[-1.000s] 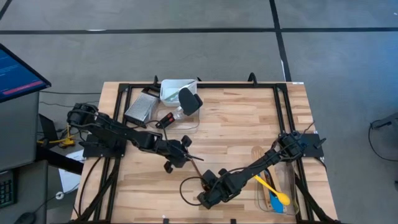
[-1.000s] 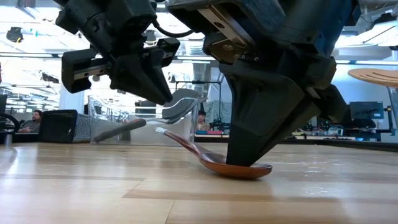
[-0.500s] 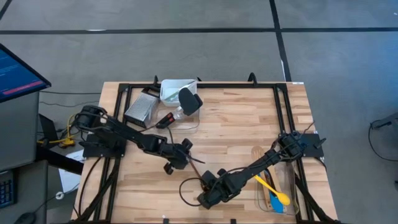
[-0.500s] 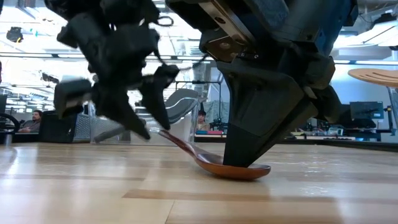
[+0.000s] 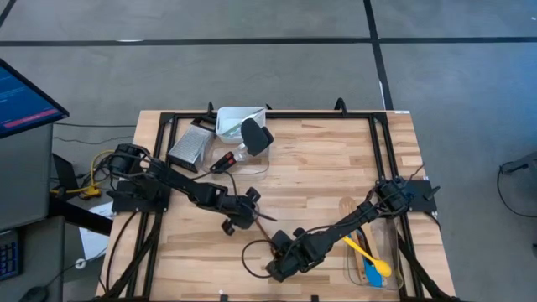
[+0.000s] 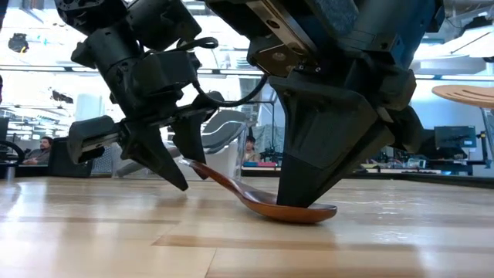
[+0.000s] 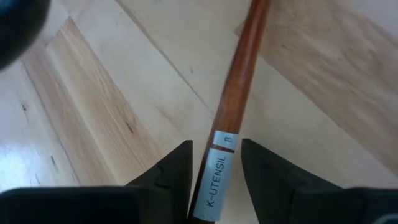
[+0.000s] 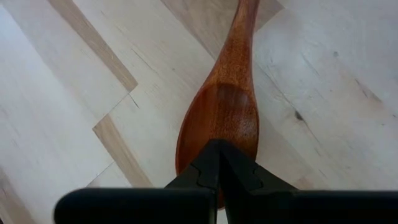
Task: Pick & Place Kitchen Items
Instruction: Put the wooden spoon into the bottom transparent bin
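White label (image 7: 216,176) wrapped on the wooden spoon handle (image 7: 239,74), lower centre of left wrist view, reads "K-UTENSIL", w/ a small "8" at its top end. No other readable text anywhere.

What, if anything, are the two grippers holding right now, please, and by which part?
Nothing is clamped. The left gripper straddles the reddish-brown wooden spoon's labelled handle, fingers open; the shut right gripper presses its tips on the bowl.

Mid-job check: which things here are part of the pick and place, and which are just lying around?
Job items:
- wooden spoon
- black spatula
- yellow spoon
- left end effector, straddling the spoon's handle
- right end effector, shut over its bowl

Lying about:
- clear tubs
- grater
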